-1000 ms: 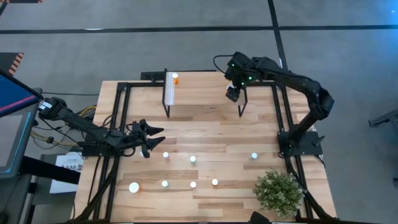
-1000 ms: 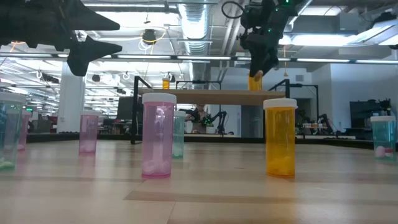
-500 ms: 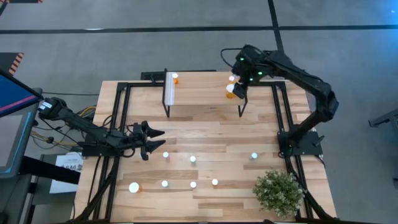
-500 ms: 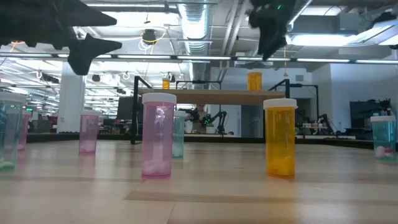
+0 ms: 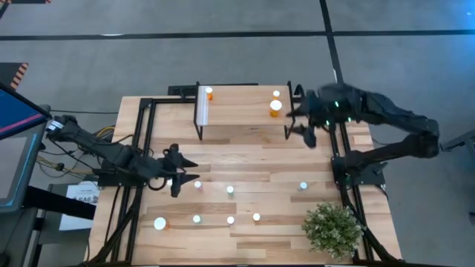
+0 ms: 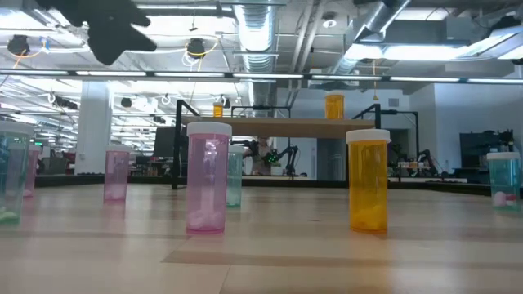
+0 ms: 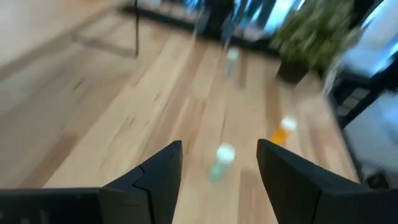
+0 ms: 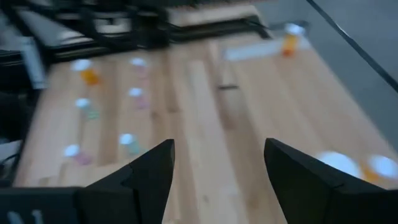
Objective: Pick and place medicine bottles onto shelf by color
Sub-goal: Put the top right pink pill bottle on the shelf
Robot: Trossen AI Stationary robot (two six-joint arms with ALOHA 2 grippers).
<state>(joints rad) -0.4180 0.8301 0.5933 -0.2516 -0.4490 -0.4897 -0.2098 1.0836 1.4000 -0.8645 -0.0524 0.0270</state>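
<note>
Two orange bottles (image 5: 275, 106) stand on the shelf (image 5: 241, 111) beside our released right end effector (image 5: 303, 119); left end effector (image 5: 183, 174) also spread.

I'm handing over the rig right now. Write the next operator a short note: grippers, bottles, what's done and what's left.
Right gripper: open, empty, beside the shelf's right end.
Left gripper: open, empty, above the table's left side, near a bottle.
Done: three orange bottles on the shelf, one at the white-strip end, two at the right end.
Left: eight bottles on the table, pink, green, bluish, one small orange and one large orange.
</note>
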